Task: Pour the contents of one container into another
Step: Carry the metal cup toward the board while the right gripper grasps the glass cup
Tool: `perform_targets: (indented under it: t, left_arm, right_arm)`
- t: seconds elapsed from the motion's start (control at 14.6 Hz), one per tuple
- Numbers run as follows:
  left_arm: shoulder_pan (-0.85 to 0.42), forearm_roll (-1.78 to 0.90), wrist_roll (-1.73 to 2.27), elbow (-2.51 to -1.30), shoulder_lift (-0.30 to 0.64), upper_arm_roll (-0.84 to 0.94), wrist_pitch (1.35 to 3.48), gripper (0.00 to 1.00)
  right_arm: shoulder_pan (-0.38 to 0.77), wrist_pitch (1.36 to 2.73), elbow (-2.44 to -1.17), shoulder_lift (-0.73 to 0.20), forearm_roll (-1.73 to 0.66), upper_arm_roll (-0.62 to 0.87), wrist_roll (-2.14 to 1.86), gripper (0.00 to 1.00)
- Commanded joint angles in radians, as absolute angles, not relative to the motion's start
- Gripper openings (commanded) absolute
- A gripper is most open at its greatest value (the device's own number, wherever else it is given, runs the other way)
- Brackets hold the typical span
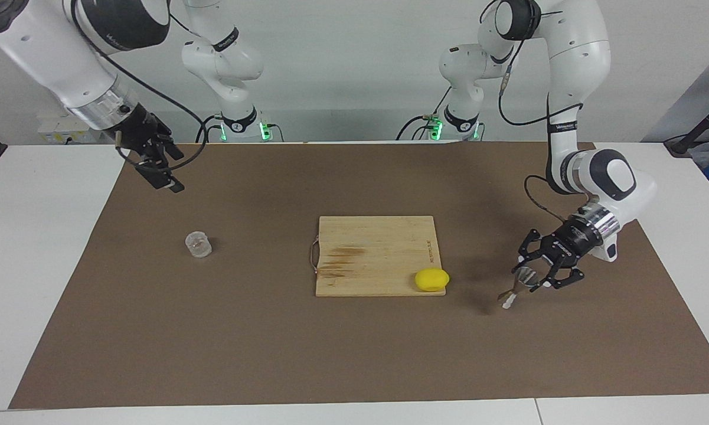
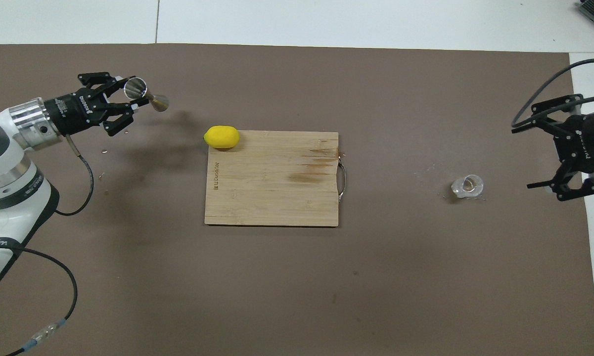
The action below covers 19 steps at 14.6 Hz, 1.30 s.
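Observation:
The clear squat cup [image 1: 198, 244] stands upright on the brown mat toward the right arm's end; it also shows in the overhead view [image 2: 468, 186]. My right gripper [image 1: 174, 171] is open and empty, raised over the mat's edge beside the cup, also seen from overhead [image 2: 536, 148]. My left gripper [image 1: 534, 277] is shut on the steel hourglass jigger [image 1: 516, 289], gripping one cone. It holds the jigger roughly upright, low over the mat at the left arm's end. The overhead view shows that gripper [image 2: 128, 96] and the jigger [image 2: 146, 94] too.
A wooden cutting board [image 1: 378, 248] with a metal handle lies mid-mat [image 2: 272, 188]. A yellow lemon [image 1: 431, 279] sits on its corner nearest the jigger, also visible from overhead [image 2: 221, 137]. The brown mat [image 1: 354, 354] covers most of the white table.

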<state>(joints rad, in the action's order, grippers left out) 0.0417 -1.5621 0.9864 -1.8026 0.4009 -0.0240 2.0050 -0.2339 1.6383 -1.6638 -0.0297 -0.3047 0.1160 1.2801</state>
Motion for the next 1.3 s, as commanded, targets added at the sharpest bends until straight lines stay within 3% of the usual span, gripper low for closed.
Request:
perform_targets:
  t: [0.0,0.34,0.62,1.23]
  left_arm:
    - [0.028,-1.568,0.993,-1.789,0.391,0.059,2.006,0.0]
    - [-0.132,-1.589,1.006,-1.795,0.388,0.072,2.026,0.0]
    - [-0.291,-1.643,1.034,-1.796,0.38,0.074,2.207,0.0]
    - [-0.459,-1.68,1.037,-1.805,0.394,0.074,2.397,0.0]
  right_arm:
    - [-0.276,1.715,-1.761,-0.02,-0.341,0.123,1.313,1.0]
    - [-0.38,1.768,-1.792,-0.159,-0.442,0.123,1.205,1.0]
    - [-0.416,1.81,-1.813,-0.238,-0.459,0.124,1.079,1.0]
    - [-0.476,1.891,-1.842,-0.411,-0.568,0.124,0.805,1.0]
